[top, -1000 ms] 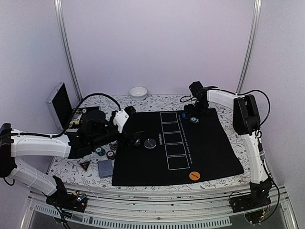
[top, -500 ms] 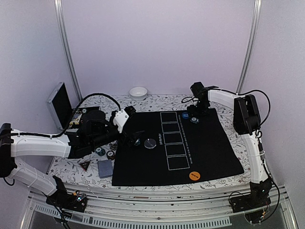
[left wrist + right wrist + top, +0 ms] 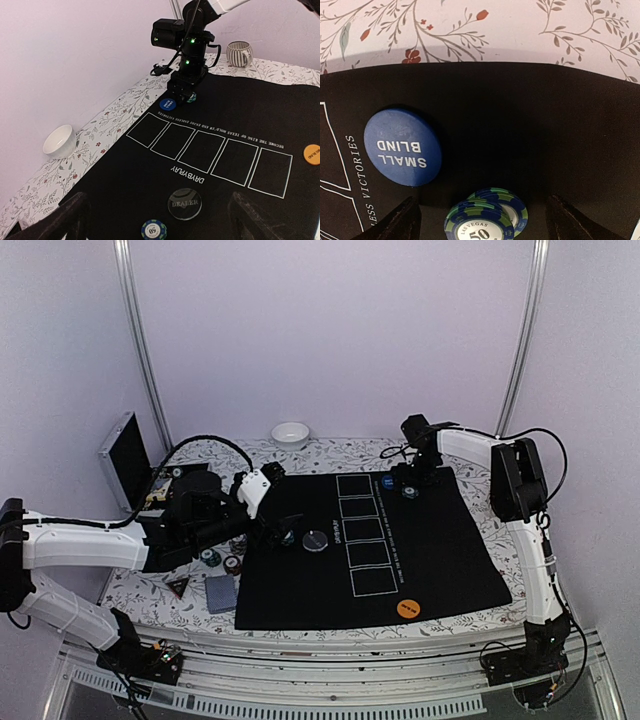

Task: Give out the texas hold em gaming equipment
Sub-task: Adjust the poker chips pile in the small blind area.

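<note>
One chip runs off the bottom edge — the orange disc [image 3: 312,153] runs off the right side

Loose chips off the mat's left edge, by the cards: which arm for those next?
Left, probably. The left claw, open, hovers at the mat's left edge near the loose chips and cards; the right claw is across the mat over stacked chips.
</note>
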Controlling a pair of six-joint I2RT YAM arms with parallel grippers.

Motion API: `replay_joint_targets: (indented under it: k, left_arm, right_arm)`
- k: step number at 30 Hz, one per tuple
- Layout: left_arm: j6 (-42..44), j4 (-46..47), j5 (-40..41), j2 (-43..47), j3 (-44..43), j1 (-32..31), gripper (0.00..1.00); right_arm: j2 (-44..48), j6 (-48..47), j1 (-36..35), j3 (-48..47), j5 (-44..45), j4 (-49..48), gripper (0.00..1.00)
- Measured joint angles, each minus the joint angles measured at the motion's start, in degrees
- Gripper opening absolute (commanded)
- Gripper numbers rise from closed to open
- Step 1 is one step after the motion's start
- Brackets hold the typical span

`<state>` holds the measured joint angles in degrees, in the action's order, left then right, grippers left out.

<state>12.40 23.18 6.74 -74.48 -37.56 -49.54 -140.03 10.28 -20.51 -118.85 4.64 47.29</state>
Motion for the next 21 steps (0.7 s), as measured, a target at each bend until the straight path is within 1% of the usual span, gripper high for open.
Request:
replay_joint_targets:
  k: [4, 7, 11, 12, 13, 18, 21]
  left_arm:
    - [0.02, -0.02, 0.02, 0.00, 0.00, 0.02, 0.98]
    - [0.04, -0.02, 0.04, 0.00, 0.00, 0.04, 0.98]
    - [0.22, -0.04, 0.09, 0.00, 0.00, 0.07, 0.98]
    - [0.44, -0.04, 0.17, 0.00, 0.00, 0.07, 0.98]
    - [0.46, -0.07, 0.20, 0.00, 0.00, 0.07, 0.98]
    - [0.90, -0.15, 0.22, 0.13, 0.00, 0.07, 0.98]
    - [1.05, -0.35, 0.26, 0.76, 0.00, 0.07, 0.98]
  right_arm:
    - [0.00, -0.09, 0.00, 0.00, -1.01, 0.02, 0.89]
    - [0.00, -0.26, 0.00, 0.00, -0.55, 0.11, 0.84]
    - [0.00, -0.52, 0.00, 0.02, -0.22, 0.31, 0.70]
    - [0.00, -0.66, 0.00, 0.04, -0.02, 0.39, 0.62]
    - [0.00, -0.66, 0.00, 0.07, -0.02, 0.39, 0.59]
    - [0.00, -0.63, 0.00, 0.76, 1.05, 0.50, 0.48]
    - [0.00, -0.68, -0.04, 0.76, 0.96, 0.42, 0.46]
